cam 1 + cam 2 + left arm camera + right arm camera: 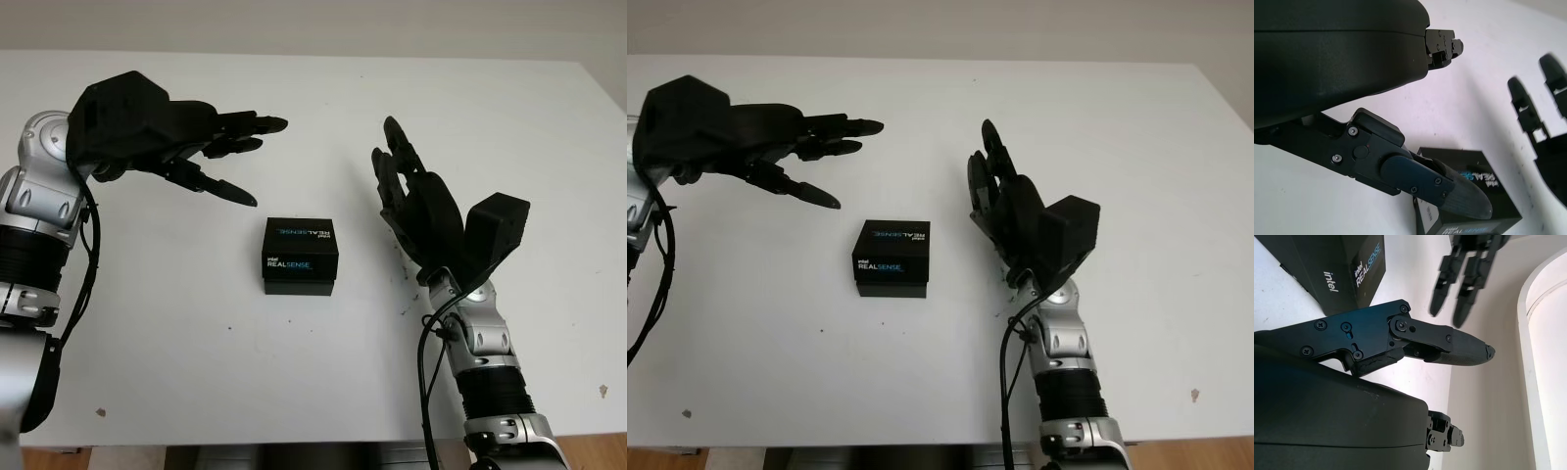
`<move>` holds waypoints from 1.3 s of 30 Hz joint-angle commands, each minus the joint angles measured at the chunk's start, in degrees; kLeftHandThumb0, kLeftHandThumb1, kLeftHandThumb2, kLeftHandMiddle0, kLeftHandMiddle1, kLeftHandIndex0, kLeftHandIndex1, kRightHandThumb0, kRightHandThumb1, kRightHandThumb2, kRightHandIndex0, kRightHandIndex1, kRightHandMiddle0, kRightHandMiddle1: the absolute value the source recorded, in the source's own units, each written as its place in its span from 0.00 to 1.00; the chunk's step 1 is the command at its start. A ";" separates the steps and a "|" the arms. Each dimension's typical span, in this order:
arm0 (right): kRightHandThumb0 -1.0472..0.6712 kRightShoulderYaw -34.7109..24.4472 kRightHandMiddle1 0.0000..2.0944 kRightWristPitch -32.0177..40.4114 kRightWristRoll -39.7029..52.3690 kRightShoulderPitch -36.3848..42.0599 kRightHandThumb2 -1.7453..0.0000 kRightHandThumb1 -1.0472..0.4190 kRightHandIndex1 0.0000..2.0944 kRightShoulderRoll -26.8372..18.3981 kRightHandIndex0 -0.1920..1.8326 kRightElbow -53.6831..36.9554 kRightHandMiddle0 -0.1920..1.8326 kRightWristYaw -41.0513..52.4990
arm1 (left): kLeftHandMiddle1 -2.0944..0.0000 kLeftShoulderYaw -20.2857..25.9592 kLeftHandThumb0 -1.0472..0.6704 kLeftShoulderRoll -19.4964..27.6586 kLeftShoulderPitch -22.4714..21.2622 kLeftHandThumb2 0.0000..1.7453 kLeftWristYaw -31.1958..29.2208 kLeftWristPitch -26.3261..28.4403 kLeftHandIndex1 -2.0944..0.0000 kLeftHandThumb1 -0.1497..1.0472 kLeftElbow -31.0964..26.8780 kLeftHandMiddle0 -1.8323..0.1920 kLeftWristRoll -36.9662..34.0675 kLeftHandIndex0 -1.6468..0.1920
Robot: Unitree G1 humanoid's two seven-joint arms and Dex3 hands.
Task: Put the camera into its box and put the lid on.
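A black box (300,255) printed "intel REALSENSE" stands in the middle of the white table (176,333) with its lid on. My left hand (247,162) hovers open above the table, behind and to the left of the box, its fingers pointing right. My right hand (397,171) is open to the right of the box, palm turned toward it and fingers pointing away from me. Neither hand touches the box. The box (1469,196) lies just past the thumb in the left wrist view. In the right wrist view the box (1337,269) sits across from the hand's fingers.
The table's front edge (294,439) runs close to me and its right edge (612,127) slants at the far right. A few small dark specks (100,412) mark the surface. Bare table lies all around the box.
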 commanded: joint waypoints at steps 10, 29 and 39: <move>0.21 -0.03 0.03 0.24 -0.27 0.08 0.66 0.00 0.03 -0.44 0.06 -1.12 0.06 -0.13 | 0.98 0.10 0.06 -1.94 -2.35 0.03 -6.01 -2.78 1.00 0.89 5.97 0.97 -1.16 1.00; 0.22 0.02 0.03 0.50 -0.30 0.17 0.66 0.00 0.03 -0.38 0.06 -1.48 0.07 -0.62 | 0.98 -1.89 0.07 -0.24 7.43 0.03 -5.26 -2.45 0.99 0.87 -9.96 0.96 2.10 0.99; 0.22 0.01 0.03 0.44 -0.13 0.30 0.66 0.00 0.03 -0.53 0.06 -1.82 0.07 -0.33 | 0.97 -1.89 0.09 1.14 12.44 0.03 -3.25 0.38 0.98 0.87 -16.51 0.95 2.72 0.98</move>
